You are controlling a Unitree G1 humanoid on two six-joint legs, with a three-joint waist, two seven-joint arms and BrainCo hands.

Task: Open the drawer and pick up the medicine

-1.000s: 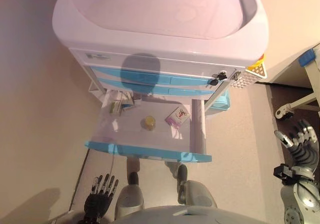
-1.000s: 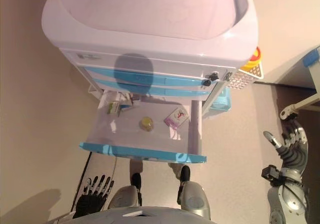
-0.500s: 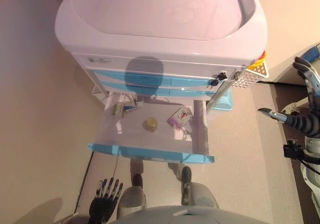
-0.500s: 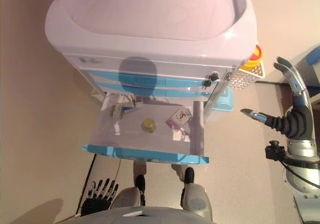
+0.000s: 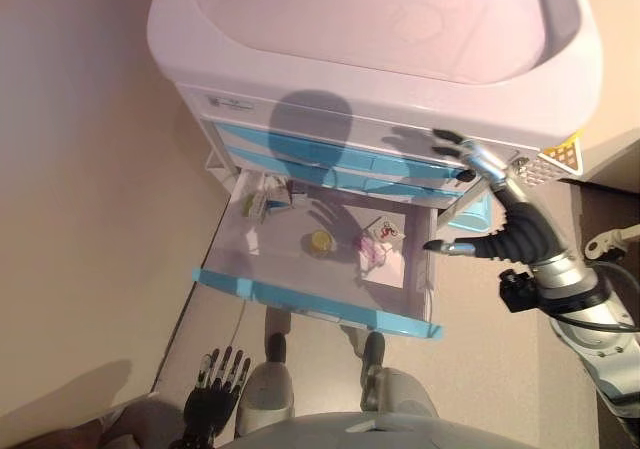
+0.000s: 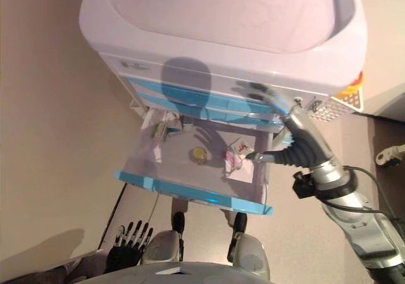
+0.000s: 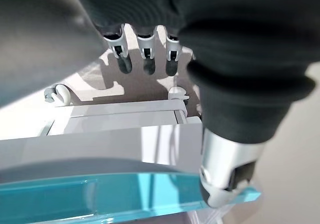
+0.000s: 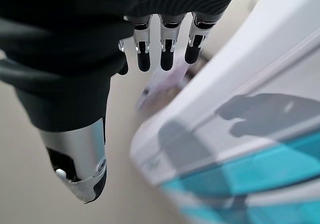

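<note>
The white cart (image 5: 370,29) has blue drawer fronts, and its low drawer (image 5: 318,303) stands pulled out. Inside lie a small yellow round bottle (image 5: 319,240), a pink-and-white medicine box (image 5: 381,231) and small green-and-white packs (image 5: 258,205) at the back left. My right hand (image 5: 515,234) is open, fingers straight, and hovers over the drawer's right side by the cart front, its thumb close to the medicine box; it holds nothing. My left hand (image 5: 215,404) hangs open low by the floor, below the drawer front, which shows in the left wrist view (image 7: 100,196).
A mesh side basket with a yellow container (image 5: 560,155) hangs on the cart's right side. A white frame with a caster (image 5: 610,239) stands on the floor at the right. A wall runs along the left.
My right arm has swung in from the far right to over the drawer's right side. The camera has shifted. The left hand stays low.
</note>
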